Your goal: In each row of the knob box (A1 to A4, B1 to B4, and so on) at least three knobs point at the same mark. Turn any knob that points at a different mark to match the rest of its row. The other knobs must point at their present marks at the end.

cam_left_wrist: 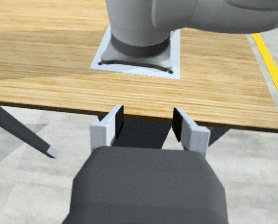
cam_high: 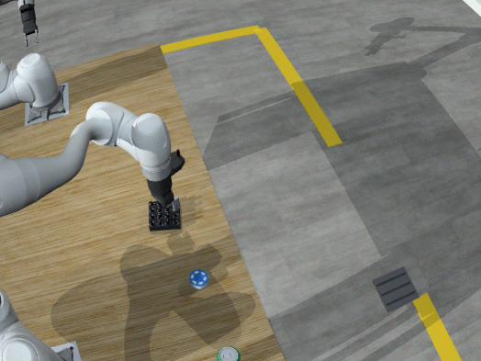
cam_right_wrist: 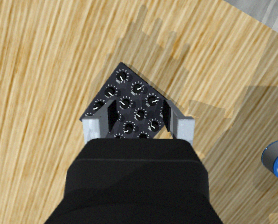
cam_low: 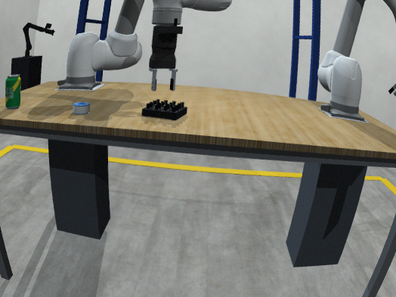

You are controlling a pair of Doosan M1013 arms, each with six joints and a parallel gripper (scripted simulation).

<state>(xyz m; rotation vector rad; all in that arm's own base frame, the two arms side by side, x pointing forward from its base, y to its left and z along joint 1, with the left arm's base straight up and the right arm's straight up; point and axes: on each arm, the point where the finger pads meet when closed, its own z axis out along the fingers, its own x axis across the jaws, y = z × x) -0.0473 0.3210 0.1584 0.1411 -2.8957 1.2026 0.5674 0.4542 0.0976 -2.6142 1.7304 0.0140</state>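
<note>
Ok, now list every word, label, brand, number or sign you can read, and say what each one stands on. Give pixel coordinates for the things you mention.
No text can be read in any view.
Knob box [cam_high: 151,227] [cam_low: 160,114] [cam_right_wrist: 121,66]: white marks ring the knobs; any row or column lettering is too small to read.
Green can [cam_high: 229,355] [cam_low: 13,93]: a pale label patch on its side, too blurred to read.

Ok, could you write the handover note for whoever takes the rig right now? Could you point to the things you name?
Right gripper [cam_high: 171,205] [cam_low: 163,89] [cam_right_wrist: 140,112]: open, above the knob box, gripping nothing.
Left gripper [cam_high: 32,43] [cam_low: 392,89] [cam_left_wrist: 148,115]: open, empty, away from the box.
Knob box [cam_high: 165,227] [cam_low: 164,112] [cam_right_wrist: 132,91]: on the table [cam_high: 92,232] [cam_low: 242,112] [cam_left_wrist: 45,90] [cam_right_wrist: 45,60].
Done: can't be confirmed; row labels are unreadable and some knobs are hidden.
Left: check each row, turn any mismatched knob, leave the others.
</note>
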